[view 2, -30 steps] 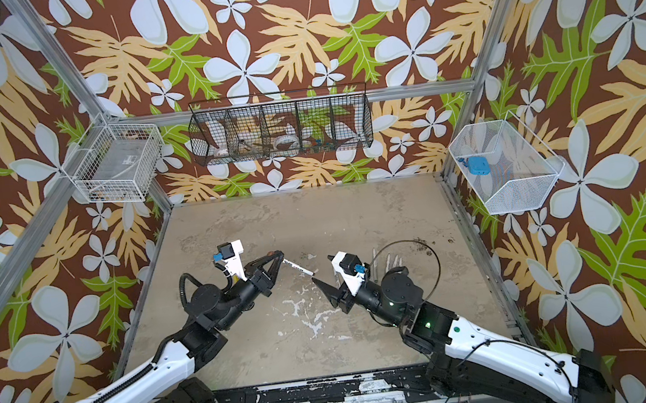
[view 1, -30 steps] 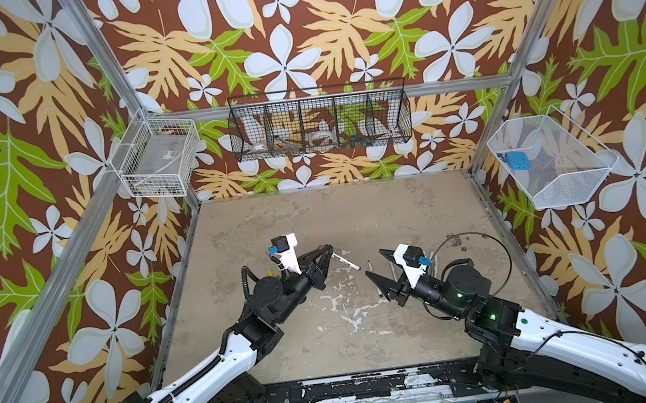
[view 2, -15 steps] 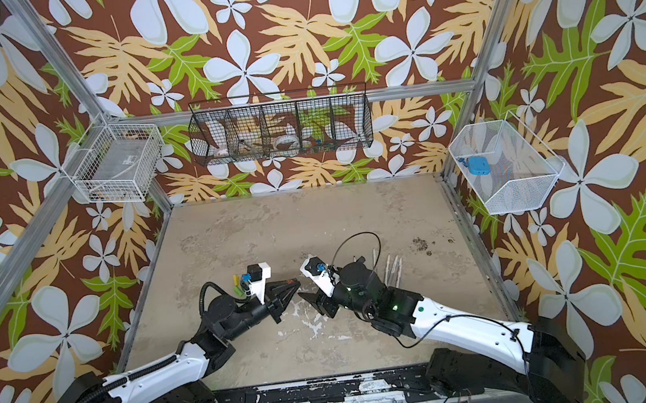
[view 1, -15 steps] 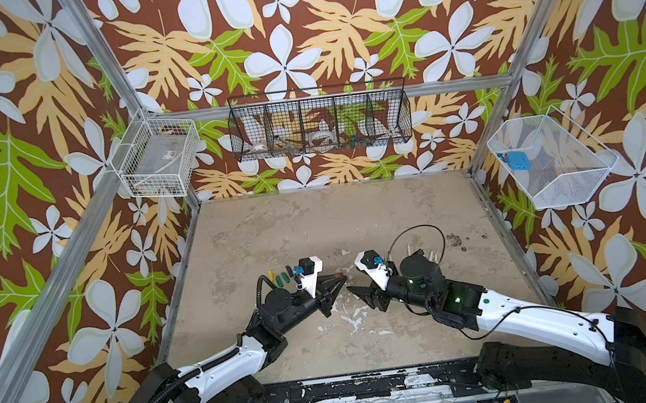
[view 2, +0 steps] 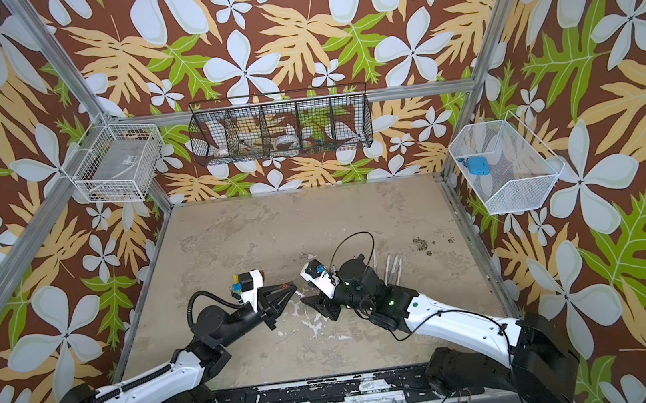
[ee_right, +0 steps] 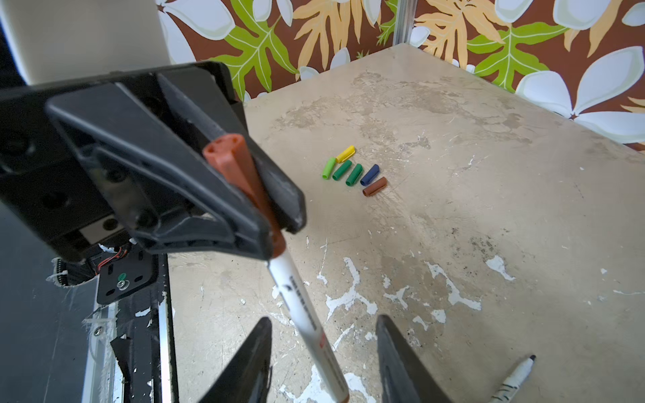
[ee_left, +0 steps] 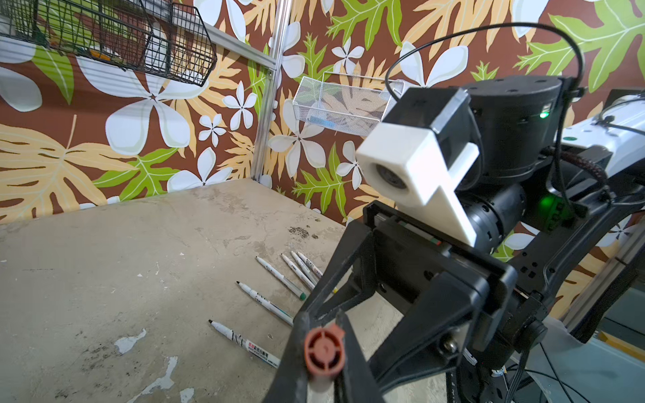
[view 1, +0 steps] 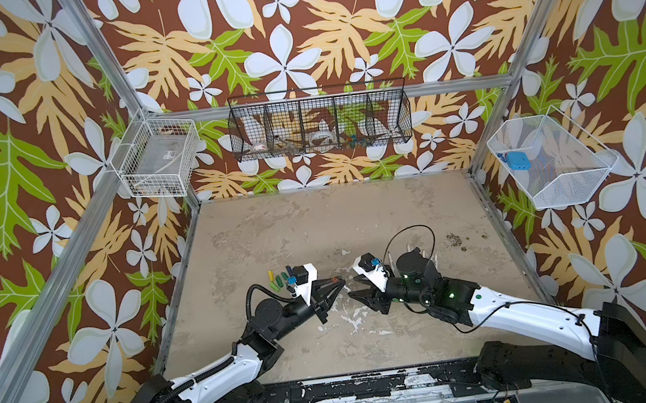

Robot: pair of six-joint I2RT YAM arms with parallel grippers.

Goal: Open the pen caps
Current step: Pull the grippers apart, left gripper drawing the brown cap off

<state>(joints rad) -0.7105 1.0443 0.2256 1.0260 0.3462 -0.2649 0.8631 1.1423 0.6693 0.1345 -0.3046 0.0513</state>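
Now our left end effector [ee_right: 275, 237] is clamped on a brown cap [ee_right: 241, 174]. From it a white barrel [ee_right: 303, 314] runs out between the spread jaws of our right end effector [ee_right: 324, 318], which do not touch it. A second ago we held the two well apart; now their tips nearly meet. Six loose caps [ee_right: 354, 171] lie clustered on the counter [ee_right: 488, 174], on the left arm's side.

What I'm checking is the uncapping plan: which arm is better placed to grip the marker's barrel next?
Right, probably. The left gripper is shut on the reddish cap, and the marker barrel sticks out between the open jaws of the right gripper, so it only needs to close and pull.
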